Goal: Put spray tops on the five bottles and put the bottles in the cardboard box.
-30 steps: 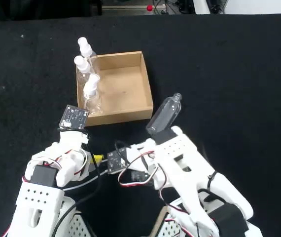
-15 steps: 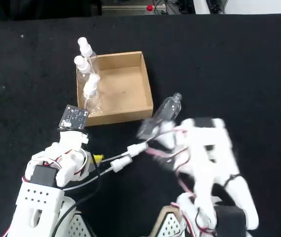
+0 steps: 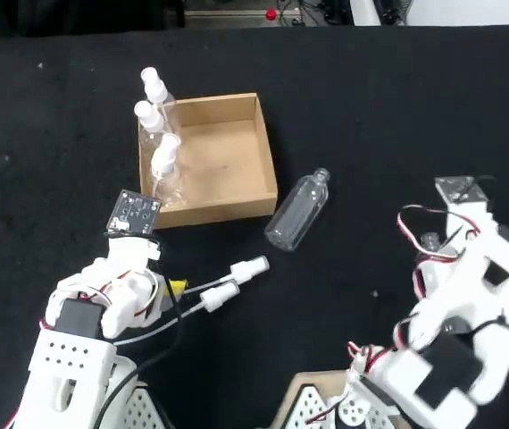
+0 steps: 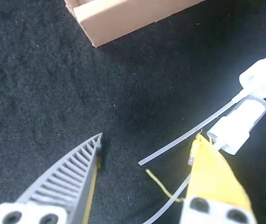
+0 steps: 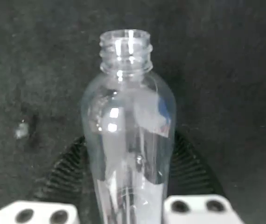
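Three clear bottles with white spray tops (image 3: 158, 134) stand along one wall of the cardboard box (image 3: 237, 192). A fourth clear bottle (image 3: 297, 212), uncapped, lies on the black table beside the box. Two loose spray tops with dip tubes (image 3: 237, 279) lie in front of it, also seen as spray tops (image 4: 245, 107) in the left wrist view. My left gripper (image 4: 147, 140) is open, its yellow finger close to one spray top. My right gripper (image 5: 130, 186) is around another uncapped clear bottle (image 5: 128, 121), out at the table's right where the right arm (image 3: 460, 295) stands.
The black table (image 3: 397, 116) has free room behind and to the right of the box. The left arm (image 3: 103, 304) sits at the front left, with cables trailing beside it. A box corner (image 4: 119, 18) shows beyond the left gripper.
The right arm swung from beside the lying bottle out to the table's right side, uncovering the two spray tops. The left arm and the lying bottle stayed put.
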You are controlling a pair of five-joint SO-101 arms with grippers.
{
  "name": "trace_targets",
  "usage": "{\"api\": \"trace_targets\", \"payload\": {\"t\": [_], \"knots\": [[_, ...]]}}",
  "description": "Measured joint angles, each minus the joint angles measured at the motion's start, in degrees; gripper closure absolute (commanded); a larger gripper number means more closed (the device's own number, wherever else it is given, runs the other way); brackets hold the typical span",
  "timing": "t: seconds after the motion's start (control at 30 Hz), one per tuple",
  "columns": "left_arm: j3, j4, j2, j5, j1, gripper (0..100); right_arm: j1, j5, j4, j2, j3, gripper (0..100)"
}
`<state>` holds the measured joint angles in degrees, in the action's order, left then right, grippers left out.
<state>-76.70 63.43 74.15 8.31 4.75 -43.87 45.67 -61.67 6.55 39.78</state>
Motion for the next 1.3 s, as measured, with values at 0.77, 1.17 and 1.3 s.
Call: {"api": "trace_targets", "payload": {"t": [0.77, 1.17, 1.3], "knots": [[0.0, 0.0, 0.0, 0.0, 0.0, 73, 3.34, -4.57, -8.53, -18.46, -20.48, 70.2], [0.0, 0.0, 0.0, 0.0, 0.0, 73, 1.32, 4.31, -7.47, -21.27, -20.84, 97.5], [0.0, 0.0, 0.0, 0.0, 0.0, 73, 1.23, 4.57, -7.47, -21.89, -21.63, 98.9]]}}
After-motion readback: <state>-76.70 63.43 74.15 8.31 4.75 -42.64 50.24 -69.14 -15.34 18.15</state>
